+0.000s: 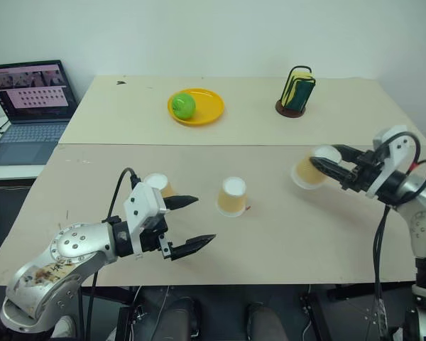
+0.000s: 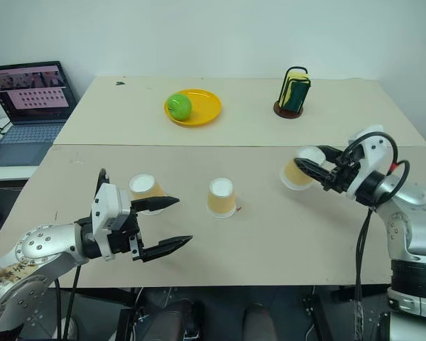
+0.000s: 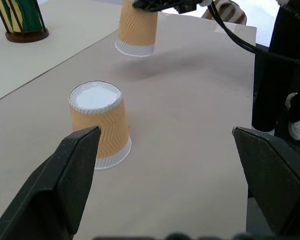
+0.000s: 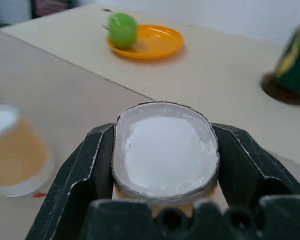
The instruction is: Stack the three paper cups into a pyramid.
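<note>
Three tan-orange paper cups are on show. One cup (image 1: 232, 197) stands upside down mid-table, also seen in the left wrist view (image 3: 102, 127). A second cup (image 1: 158, 185) stands upside down to its left, partly hidden behind my left gripper (image 1: 204, 220), which hovers open and empty near the front edge. My right gripper (image 1: 323, 158) is shut on the third cup (image 1: 307, 173), squeezing its white base (image 4: 165, 150) and holding it tilted above the table at the right; this held cup (image 3: 136, 30) casts a shadow below itself.
A yellow plate (image 1: 207, 112) with a green apple (image 1: 183, 106) sits at the back centre. A dark holder with green-yellow contents (image 1: 297, 91) stands at the back right. A laptop (image 1: 30, 106) rests on a side table to the left. A seam (image 1: 270, 145) joins the two tabletops.
</note>
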You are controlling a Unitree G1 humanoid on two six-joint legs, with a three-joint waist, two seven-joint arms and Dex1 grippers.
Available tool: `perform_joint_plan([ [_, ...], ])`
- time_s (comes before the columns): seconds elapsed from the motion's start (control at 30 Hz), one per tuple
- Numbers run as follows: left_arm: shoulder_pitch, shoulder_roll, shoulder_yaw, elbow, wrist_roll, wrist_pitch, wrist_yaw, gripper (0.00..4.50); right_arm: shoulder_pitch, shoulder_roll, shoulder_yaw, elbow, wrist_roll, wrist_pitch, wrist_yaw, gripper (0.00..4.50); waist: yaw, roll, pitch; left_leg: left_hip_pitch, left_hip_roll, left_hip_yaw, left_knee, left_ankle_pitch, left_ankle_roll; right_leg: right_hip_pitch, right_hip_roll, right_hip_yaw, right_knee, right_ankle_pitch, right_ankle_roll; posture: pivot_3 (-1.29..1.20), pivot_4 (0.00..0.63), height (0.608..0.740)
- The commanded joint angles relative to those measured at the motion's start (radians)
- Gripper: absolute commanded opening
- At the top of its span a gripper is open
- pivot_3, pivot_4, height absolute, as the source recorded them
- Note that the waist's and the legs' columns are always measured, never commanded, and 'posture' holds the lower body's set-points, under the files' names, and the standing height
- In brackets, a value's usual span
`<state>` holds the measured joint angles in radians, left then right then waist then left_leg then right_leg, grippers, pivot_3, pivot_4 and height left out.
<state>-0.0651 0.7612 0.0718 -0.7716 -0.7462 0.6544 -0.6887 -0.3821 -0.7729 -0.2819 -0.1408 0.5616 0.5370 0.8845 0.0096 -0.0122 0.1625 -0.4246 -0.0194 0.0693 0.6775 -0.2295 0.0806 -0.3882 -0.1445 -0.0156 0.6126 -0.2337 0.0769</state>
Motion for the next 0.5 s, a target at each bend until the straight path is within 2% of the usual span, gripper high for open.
perform_joint_plan([
  [0.03, -0.012, 0.003, 0.013, -0.027, -0.002, -0.015, -0.001, 4.5, 0.01, -0.062, 0.034, -0.152, 0.135, 0.082, 0.147, 2.59, 0.001, 0.0, 0.0, 0.0, 0.0, 0.0, 0.0, 0.0, 0.0, 0.0, 0.0, 0.0, 0.0, 0.0, 0.0, 0.0, 0.15, 0.726],
  [0.23, -0.02, 0.001, 0.012, -0.028, -0.009, -0.009, 0.004, 4.5, -0.013, -0.065, 0.17, -0.138, 0.096, 0.058, 0.241, 2.59, 0.002, 0.0, 0.0, 0.0, 0.0, -0.001, 0.0, -0.001, 0.0, -0.001, -0.002, 0.0, -0.001, 0.0, 0.0, 0.0, 0.15, 0.726],
  [0.5, -0.005, 0.003, 0.02, -0.04, -0.013, -0.006, 0.009, 4.5, -0.066, -0.033, 0.241, 0.062, -0.004, -0.043, 0.301, 2.59, 0.002, -0.001, 0.0, -0.001, -0.001, -0.001, 0.0, 0.0, 0.0, -0.001, -0.002, 0.0, -0.001, 0.0, 0.0, 0.0, 0.15, 0.726],
])
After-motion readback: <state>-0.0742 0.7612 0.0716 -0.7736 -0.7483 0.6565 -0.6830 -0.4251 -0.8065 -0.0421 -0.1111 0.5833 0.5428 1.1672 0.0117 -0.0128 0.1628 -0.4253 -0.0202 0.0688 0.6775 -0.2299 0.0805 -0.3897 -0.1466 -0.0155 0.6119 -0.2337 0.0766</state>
